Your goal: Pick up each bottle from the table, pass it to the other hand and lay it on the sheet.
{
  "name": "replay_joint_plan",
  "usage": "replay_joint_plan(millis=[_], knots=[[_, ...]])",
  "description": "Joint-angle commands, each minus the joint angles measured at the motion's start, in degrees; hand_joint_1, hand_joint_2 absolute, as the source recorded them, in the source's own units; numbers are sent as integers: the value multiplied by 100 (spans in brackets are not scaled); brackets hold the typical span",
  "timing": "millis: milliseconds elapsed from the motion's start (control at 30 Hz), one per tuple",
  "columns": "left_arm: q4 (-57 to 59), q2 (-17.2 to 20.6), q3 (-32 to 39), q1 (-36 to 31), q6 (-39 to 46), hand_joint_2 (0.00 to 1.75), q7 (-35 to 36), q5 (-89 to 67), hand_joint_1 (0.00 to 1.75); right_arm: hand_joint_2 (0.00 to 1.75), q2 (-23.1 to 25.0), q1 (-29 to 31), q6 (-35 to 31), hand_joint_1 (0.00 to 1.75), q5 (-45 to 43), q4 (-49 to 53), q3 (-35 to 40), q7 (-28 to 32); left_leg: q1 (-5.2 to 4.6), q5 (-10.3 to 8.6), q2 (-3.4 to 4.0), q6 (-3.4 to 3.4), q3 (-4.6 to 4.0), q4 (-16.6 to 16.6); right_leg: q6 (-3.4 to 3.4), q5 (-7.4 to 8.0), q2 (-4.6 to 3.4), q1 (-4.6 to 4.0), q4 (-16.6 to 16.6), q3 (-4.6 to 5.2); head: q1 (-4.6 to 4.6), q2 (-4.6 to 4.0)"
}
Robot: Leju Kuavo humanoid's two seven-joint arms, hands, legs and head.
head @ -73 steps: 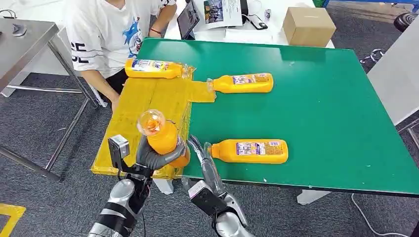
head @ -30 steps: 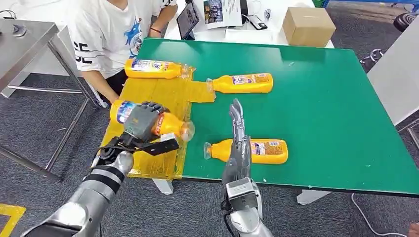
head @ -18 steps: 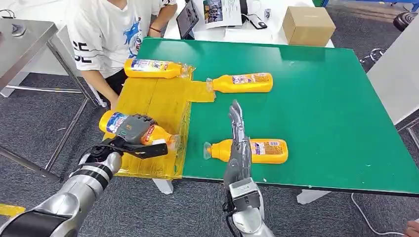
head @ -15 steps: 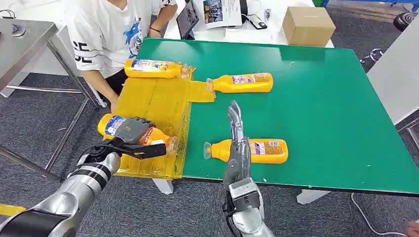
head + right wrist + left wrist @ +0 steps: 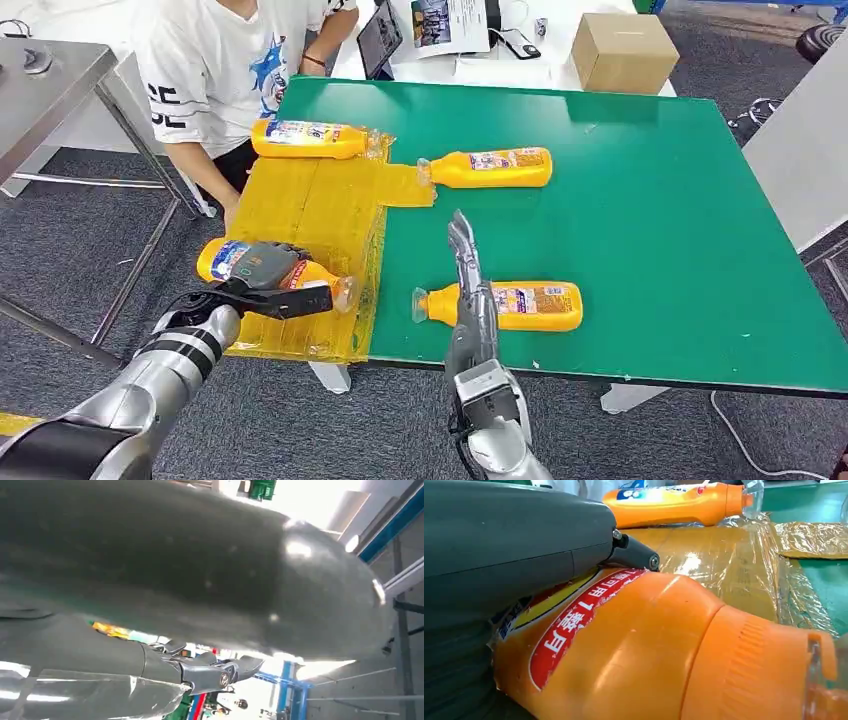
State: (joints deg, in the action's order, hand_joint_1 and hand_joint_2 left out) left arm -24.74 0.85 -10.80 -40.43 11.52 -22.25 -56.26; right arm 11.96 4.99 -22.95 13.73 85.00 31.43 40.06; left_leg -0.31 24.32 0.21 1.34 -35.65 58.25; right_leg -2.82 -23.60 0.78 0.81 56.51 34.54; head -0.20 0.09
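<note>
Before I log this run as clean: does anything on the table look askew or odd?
Only the yellow sheet: crinkled and overhanging the green table edge. The held bottle, in the left hand, sticks out past the sheet's outer edge. No spills visible.

The left arm reaches toward two o'clock, its hand wrapped over a bottle, fingers curled across the label. The right arm rises toward twelve o'clock, its hand held flat, fingers straight and together, gripping nothing.
</note>
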Motion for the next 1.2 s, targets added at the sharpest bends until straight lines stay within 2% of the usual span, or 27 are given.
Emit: replay_joint_plan(millis=[33,67,100,433,800,833,867,933,967,1067,1100,1133,1200], knots=[[386,-75,267,-169,-313,175,-144,239,5,0,-42,156,117,0,91,-485,-12,-6,5,5,2,-7,18,-4,7,-3,-7,-4,-5,-17,0,0],[382,-88,286,-140,-351,175,-191,269,0,0,-29,168,138,0,100,-539,-13,-6,9,9,3,-10,29,-5,10,-5,-10,-8,-10,-30,0,0],[370,-103,337,-114,-431,0,-259,339,0,0,-16,179,162,0,119,-595,-20,-6,4,5,2,-6,18,-4,6,-3,-6,-4,-6,-18,0,0],[305,-99,589,59,-1615,0,-817,1010,0,0,11,274,315,0,85,-875,-44,-6,5,7,6,-8,30,-8,8,-2,-14,-4,-10,-30,0,0],[139,-102,779,213,-2193,0,-1224,1665,0,0,22,313,363,0,71,-998,-64,-6,8,9,8,-11,57,-13,13,-2,-21,-7,-14,-56,0,0],[42,-142,876,248,-2087,0,-1317,1809,0,0,27,310,343,0,87,-1004,-68,-6,5,6,5,-8,47,-10,9,-1,-16,-3,-12,-49,2,0],[-178,-298,1181,307,-1611,0,-1408,2162,0,0,47,306,326,0,166,-1055,-97,-6,6,7,6,-10,53,-11,11,-1,-18,-5,-14,-54,0,0],[-791,-689,1892,435,-247,0,-1677,2840,0,0,53,338,270,0,527,-1156,-113,-169,7,7,-5,-9,52,-8,10,-4,-8,-6,-12,-58,0,0],[-1248,-859,2088,533,468,175,-1775,3035,0,0,14,385,218,0,774,-1202,-76,-353,5,2,-17,-5,36,-5,6,-3,7,-4,-9,-44,2,0],[-1577,-831,1978,643,418,175,-1608,3079,0,0,19,403,240,0,763,-1243,-133,-349,8,2,-14,-5,25,0,5,-3,6,-7,-5,-30,4,0],[-1904,-954,2225,727,1244,175,-1775,3216,0,0,-42,477,38,0,1165,-1333,-77,-612,8,7,-12,-7,31,1,7,-5,2,-7,-6,-38,2,0],[-2340,-971,2227,876,1389,175,-1775,3631,0,175,-135,562,-7,0,1445,-1395,-50,-889,9,11,-14,-9,46,-3,10,-10,1,-8,-10,-52,2,0],[-2910,-925,2184,1113,1848,175,-1775,4083,0,175,-353,766,-214,0,1996,-1543,-201,-1398,10,11,-2,-9,44,-3,10,-5,-10,-9,-11,-51,2,0]])
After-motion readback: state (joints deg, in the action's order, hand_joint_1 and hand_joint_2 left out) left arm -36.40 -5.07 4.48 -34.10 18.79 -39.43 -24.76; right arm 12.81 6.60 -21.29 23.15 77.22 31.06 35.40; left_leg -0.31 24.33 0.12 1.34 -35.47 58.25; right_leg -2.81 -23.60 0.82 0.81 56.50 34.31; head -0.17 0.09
